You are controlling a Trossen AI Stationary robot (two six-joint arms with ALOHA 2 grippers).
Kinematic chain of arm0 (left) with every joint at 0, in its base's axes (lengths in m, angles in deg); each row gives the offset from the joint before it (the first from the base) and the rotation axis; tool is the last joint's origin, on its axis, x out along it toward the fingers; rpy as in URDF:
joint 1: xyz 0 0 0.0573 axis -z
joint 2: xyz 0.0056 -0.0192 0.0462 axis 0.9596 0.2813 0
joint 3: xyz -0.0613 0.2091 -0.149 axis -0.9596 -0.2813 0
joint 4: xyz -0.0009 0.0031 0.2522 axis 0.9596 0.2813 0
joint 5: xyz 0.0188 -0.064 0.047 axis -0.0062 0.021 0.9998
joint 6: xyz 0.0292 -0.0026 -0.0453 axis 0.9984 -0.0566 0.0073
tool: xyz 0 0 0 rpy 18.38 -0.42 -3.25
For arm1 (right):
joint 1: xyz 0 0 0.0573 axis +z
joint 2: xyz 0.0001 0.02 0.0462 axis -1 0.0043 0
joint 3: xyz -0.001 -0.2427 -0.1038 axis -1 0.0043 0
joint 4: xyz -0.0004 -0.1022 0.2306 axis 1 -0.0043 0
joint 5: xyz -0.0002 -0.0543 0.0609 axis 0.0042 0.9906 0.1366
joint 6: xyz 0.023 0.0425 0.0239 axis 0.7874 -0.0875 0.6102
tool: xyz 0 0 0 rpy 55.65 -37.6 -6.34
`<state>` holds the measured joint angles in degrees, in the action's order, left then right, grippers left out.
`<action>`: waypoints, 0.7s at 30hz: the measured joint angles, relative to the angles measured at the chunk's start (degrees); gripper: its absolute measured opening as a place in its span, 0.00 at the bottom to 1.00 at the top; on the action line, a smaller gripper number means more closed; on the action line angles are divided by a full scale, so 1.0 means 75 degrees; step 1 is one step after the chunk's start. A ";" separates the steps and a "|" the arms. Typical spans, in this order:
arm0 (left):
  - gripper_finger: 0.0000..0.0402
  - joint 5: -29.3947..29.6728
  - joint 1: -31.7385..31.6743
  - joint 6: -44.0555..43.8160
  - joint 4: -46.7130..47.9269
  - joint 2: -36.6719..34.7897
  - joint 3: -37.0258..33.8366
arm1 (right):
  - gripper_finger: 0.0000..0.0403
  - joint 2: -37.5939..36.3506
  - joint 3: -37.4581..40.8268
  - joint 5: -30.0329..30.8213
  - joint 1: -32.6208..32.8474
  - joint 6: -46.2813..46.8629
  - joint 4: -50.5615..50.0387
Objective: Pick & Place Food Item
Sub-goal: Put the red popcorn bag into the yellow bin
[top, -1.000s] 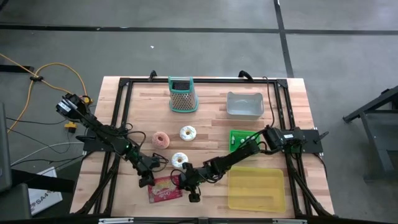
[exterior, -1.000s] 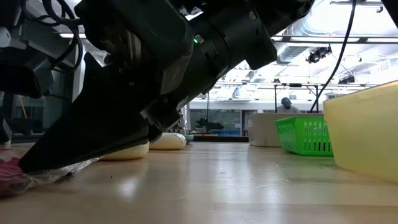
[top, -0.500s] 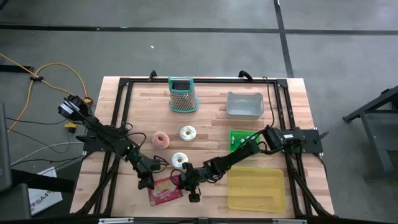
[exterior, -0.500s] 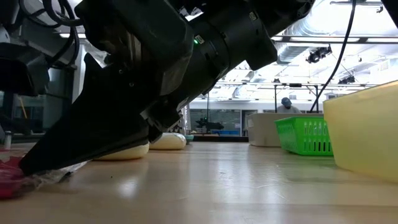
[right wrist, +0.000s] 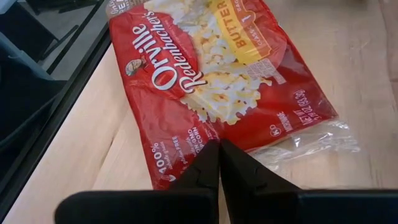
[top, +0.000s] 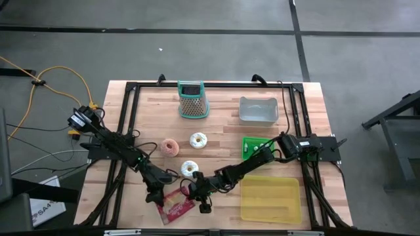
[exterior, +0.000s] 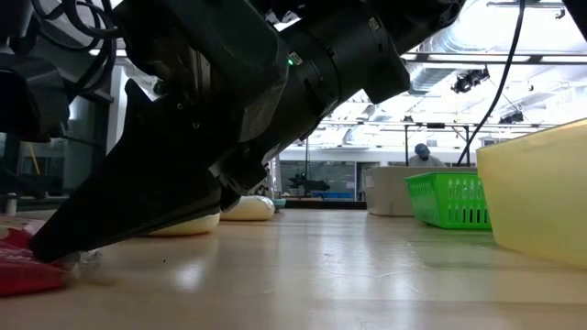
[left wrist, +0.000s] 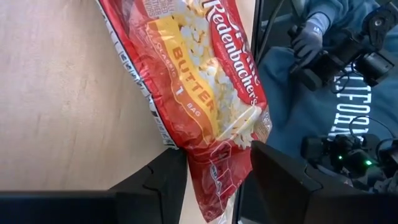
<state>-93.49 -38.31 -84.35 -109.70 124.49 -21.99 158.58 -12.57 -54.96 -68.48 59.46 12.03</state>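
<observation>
Red popcorn bag [top: 176, 207], one, flat on the wooden surface [top: 223, 128]. Left pincer [top: 156, 194] partly open astride the bag's end; right pincer [top: 201, 204] closed, tips on the bag's other side. Beyond them: three donuts, one grater [top: 192, 99], grey bin [top: 258, 110], green basket [top: 252, 145], yellow tray [top: 270, 199].
</observation>
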 joint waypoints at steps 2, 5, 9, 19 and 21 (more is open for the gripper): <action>0.42 0.0055 0.0000 -0.0105 0.0026 0.0003 0.0000 | 0.00 0.0000 0.0000 0.0003 0.0000 0.0000 0.0002; 0.42 0.0107 -0.0006 -0.0456 0.0257 0.0009 0.0000 | 0.00 0.0000 0.0000 0.0003 0.0000 0.0000 0.0010; 0.42 0.0212 -0.0003 -0.1062 0.0656 0.0012 0.0006 | 0.00 0.0008 0.0000 0.0005 0.0000 0.0000 0.0054; 0.42 0.0464 -0.0003 -0.1386 0.1037 0.0009 0.0006 | 0.00 0.0012 0.0000 0.0015 0.0012 0.0000 0.0103; 0.42 0.0433 -0.0003 -0.1294 0.0937 0.0009 -0.0007 | 0.00 0.0012 0.0000 0.0015 0.0012 0.0000 0.0107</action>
<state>-90.24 -38.33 -94.05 -102.67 124.56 -22.04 158.67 -12.57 -54.85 -68.39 59.46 12.83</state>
